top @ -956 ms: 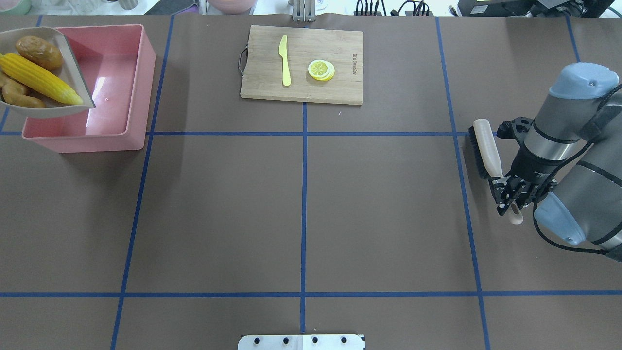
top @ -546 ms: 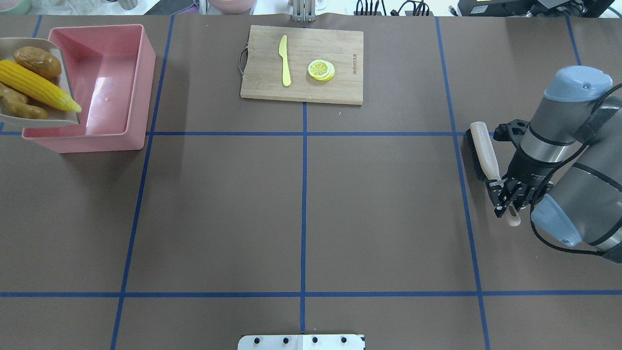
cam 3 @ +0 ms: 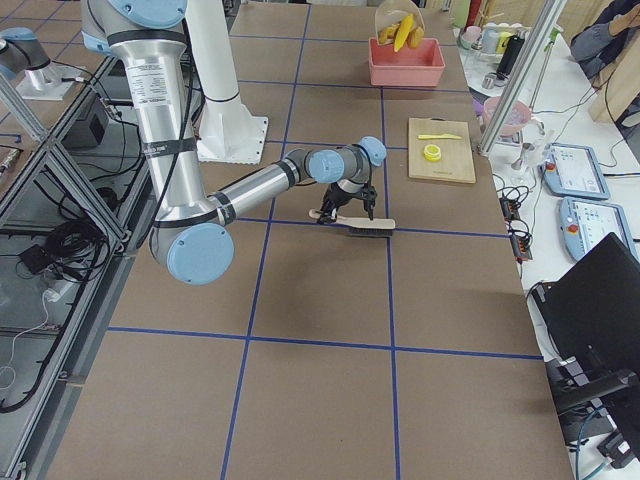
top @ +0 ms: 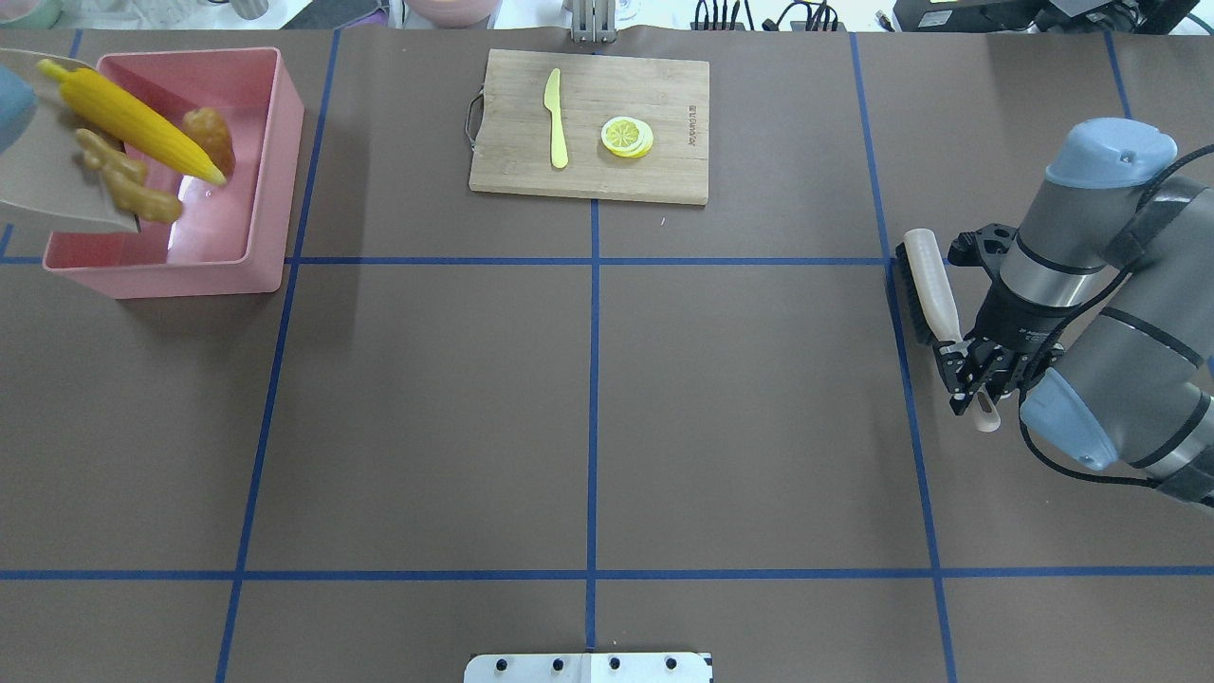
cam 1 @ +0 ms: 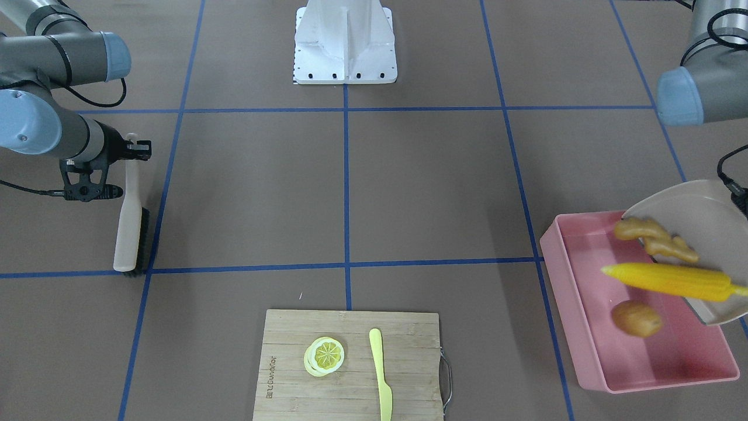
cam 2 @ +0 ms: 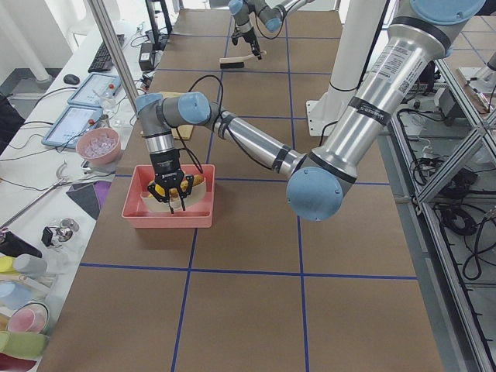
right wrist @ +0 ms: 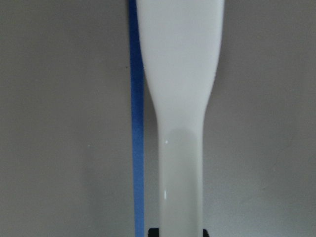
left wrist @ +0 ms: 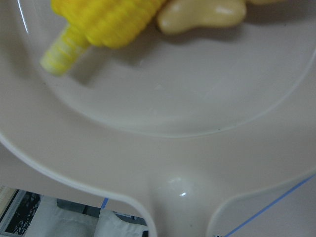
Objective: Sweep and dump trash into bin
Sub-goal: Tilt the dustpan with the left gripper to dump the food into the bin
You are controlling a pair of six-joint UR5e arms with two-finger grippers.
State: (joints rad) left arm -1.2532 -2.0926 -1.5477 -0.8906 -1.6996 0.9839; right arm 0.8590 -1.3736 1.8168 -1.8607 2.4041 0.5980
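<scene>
Nearer the robot than the cutting board (top: 654, 161), and well off toward its right-arm side, the right gripper (top: 972, 375) is clamped on the handle of a brush (top: 922, 280) whose bristled head points away from the robot. Level with the board, well off to its other side, sits the bin (cam 1: 570, 304). Over it a beige dustpan (cam 1: 695, 219) tilts steeply at the left gripper (cam 2: 170, 190); those fingers are closed on it. The corn cob (cam 1: 666, 280) and the ginger root (cam 1: 654, 240) lie at the pan's lower lip, the corn's tip out over the bin. The potato (cam 1: 636, 318) is off the pan, within the bin's outline. On the board lie a lemon slice (top: 626, 136) and a yellow knife (top: 556, 119).
</scene>
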